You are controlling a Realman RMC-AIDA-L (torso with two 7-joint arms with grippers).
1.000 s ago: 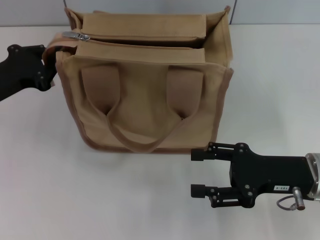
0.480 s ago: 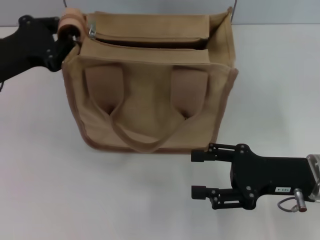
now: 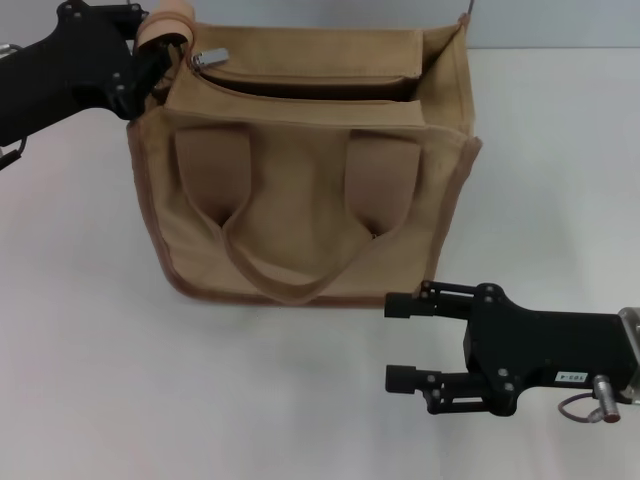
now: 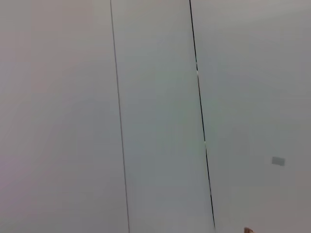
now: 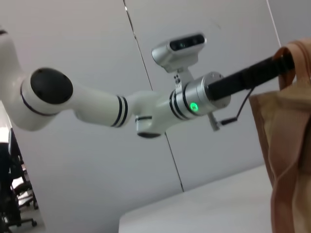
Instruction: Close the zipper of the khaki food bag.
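The left gripper (image 3: 150,62) pinches the bag's (image 3: 300,210) far-left corner tab; the right gripper (image 3: 400,340) hovers near, fingers wide.

The khaki food bag (image 3: 300,170) stands on the table (image 3: 90,350), toward its far side. The zipper (image 3: 300,85) runs left to right along the bag's top, its pull tab (image 3: 210,58) at the far left end. The left gripper (image 3: 150,50) sits at the bag's far left corner; the right gripper (image 3: 400,342) lies near and right of the bag.
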